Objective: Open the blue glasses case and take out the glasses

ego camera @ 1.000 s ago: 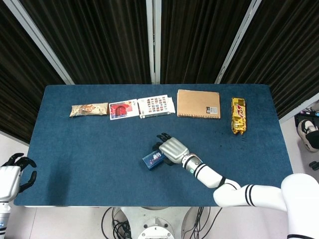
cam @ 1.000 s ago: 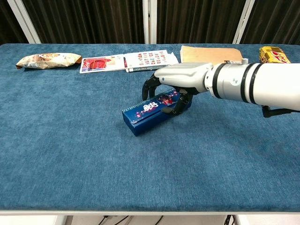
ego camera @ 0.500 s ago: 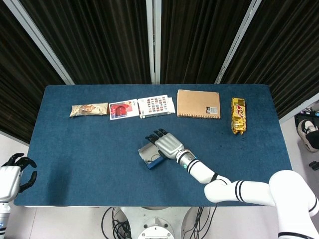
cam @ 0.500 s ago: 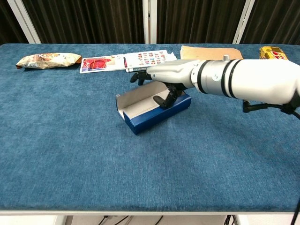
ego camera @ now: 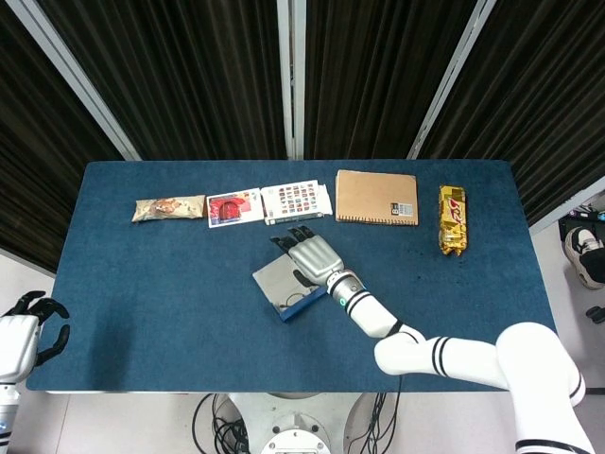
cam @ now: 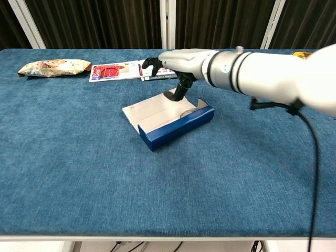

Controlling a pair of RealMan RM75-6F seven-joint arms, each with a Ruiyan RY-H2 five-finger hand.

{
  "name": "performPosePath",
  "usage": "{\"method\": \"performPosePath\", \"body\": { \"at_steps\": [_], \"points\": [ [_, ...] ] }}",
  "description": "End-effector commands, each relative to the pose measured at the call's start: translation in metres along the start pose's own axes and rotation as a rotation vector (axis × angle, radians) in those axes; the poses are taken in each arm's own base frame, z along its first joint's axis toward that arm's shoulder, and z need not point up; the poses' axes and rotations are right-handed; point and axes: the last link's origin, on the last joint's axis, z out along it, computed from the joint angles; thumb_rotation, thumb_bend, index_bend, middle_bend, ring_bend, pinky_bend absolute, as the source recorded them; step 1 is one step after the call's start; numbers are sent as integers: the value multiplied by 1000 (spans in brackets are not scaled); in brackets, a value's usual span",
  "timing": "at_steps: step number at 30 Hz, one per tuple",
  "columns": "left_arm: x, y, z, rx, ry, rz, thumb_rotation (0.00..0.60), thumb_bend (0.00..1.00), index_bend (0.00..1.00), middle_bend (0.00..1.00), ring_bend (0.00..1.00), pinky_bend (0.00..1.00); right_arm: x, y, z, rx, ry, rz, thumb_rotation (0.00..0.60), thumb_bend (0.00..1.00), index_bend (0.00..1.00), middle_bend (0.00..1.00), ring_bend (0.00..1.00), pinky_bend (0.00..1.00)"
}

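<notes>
1. Lid is folded back flat on the blue glasses case (cam: 176, 125), which sits at the middle of the blue table (ego camera: 142, 284), a little toward the near edge in the head view; the pale inner face of the lid (ego camera: 275, 282) shows to the left of the blue tray.

2. The right hand (ego camera: 310, 255) hangs over the far side of the open case, fingers loosely spread and drooping. In the chest view its dark fingertips (cam: 173, 95) come down onto the lid or the tray's back edge. It holds nothing that I can see.

3. The left hand (ego camera: 28, 326) waits at the lower left corner of the head view, off the table edge, fingers apart and empty.

4. I cannot make out the glasses clearly. A pale curved shape (cam: 190, 109) at the right end of the tray may be part of them.

5. The case looks like thin card: light, stiff enough to hold its shape, but likely to skid on the cloth if pushed sideways. I'd expect the glasses to be light, with thin arms that bend easily and lenses that smear.

6. The best hold, I'd judge, is a gentle pinch on the frame's bridge or at a hinge, lifting straight up, with the tray perhaps steadied.

7. Along the upper part of the frame lie a snack packet (ego camera: 168, 208), two printed cards (ego camera: 234, 207), a brown notebook (ego camera: 376, 198) and a yellow wrapper (ego camera: 452, 219), all well apart from the case.
</notes>
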Motion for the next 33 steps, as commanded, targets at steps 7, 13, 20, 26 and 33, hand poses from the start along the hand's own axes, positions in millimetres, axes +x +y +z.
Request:
{"method": "performPosePath", "body": {
  "at_steps": [7,13,20,26,33],
  "points": [
    [0,1,0,2,1,4,600,396,492,416,210,520,-25,30,-68,28,-26,-28,600,168,258,229,0,0],
    [0,1,0,3,1,3,600,396,492,416,210,520,-38,32,-65,30,-13,-29,600,155,328,240,0,0],
    [0,1,0,1,0,2,600,396,492,416,210,519,-36,17,-61,88,23,-25,600,156,329,239,0,0],
    [0,0,-1,3,1,2,600,396,492,416,210,520,-38,-24,-53,223,49,-15,600,168,217,199,0,0],
    [0,0,-1,2,0,1,600,396,492,416,210,520,-47,-53,-51,327,29,-10,600,176,196,203,0,0]
  ]
}}
